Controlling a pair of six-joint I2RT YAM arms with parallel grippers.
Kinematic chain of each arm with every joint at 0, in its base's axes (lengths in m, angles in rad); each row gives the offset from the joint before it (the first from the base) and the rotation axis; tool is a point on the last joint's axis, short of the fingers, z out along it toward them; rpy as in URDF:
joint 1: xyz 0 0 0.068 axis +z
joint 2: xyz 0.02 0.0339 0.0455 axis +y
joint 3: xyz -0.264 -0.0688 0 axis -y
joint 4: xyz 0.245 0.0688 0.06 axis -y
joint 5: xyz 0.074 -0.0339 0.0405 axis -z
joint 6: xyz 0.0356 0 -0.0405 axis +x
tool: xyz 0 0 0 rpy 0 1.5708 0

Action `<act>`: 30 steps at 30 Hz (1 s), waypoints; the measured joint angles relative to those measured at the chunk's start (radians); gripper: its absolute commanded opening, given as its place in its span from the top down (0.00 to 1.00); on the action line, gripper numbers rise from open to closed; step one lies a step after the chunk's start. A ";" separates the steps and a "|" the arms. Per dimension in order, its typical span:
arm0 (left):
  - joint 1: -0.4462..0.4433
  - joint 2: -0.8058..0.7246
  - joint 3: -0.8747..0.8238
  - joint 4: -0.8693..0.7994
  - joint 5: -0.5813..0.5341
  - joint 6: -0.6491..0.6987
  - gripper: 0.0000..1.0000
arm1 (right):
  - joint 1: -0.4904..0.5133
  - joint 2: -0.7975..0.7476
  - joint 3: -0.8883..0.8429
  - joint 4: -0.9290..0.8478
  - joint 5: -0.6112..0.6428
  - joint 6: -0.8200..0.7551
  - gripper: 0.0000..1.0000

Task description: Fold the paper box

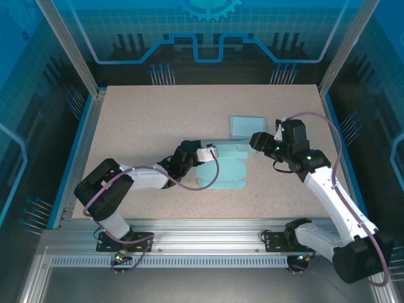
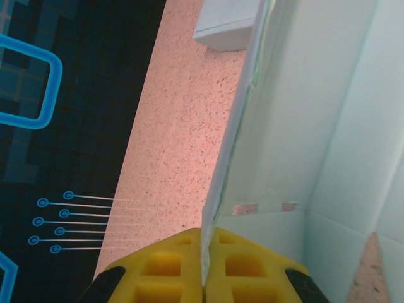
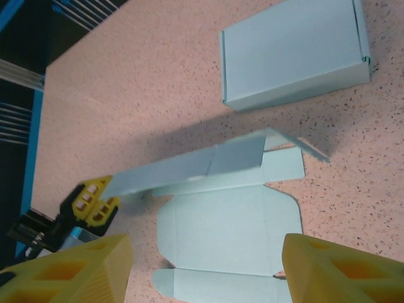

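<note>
Yellow fingers [image 2: 158, 274] of the left tool [image 2: 203, 273] are pinched tight on the edge of a long flap [image 3: 189, 167]. They hold it lifted off the pale-blue paper box blank [image 3: 227, 221], which lies flat on the bench [image 1: 145, 120] between the arms, near a finished box [image 3: 293, 53]. Over the blank hovers the right tool [image 3: 205, 268], jaws wide, holding nothing. Nothing pins the base panel, so I judge a pull on the flap could drag the whole blank sideways rather than bend it at the score. Gripped at one end only, the flap may also twist, crease off-line, or slip out.
</note>
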 measured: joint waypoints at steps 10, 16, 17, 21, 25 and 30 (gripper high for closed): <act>-0.006 0.005 0.045 -0.084 -0.032 0.000 0.95 | 0.000 0.328 0.275 -0.053 -0.061 -0.155 0.36; -0.006 0.025 0.071 -0.106 -0.054 0.000 0.95 | 0.000 0.483 0.383 -0.069 -0.096 -0.206 0.38; -0.006 0.028 0.074 -0.106 -0.057 0.000 0.95 | 0.000 0.504 0.390 -0.071 -0.101 -0.208 0.38; -0.006 0.044 0.090 -0.107 -0.071 0.000 0.95 | 0.000 0.580 0.392 -0.079 -0.117 -0.211 0.39; -0.006 0.065 0.106 -0.103 -0.086 0.000 0.95 | 0.001 0.616 0.389 -0.079 -0.128 -0.209 0.43; -0.006 0.076 0.113 -0.097 -0.099 0.001 0.95 | 0.005 0.621 0.363 -0.043 -0.158 -0.190 0.47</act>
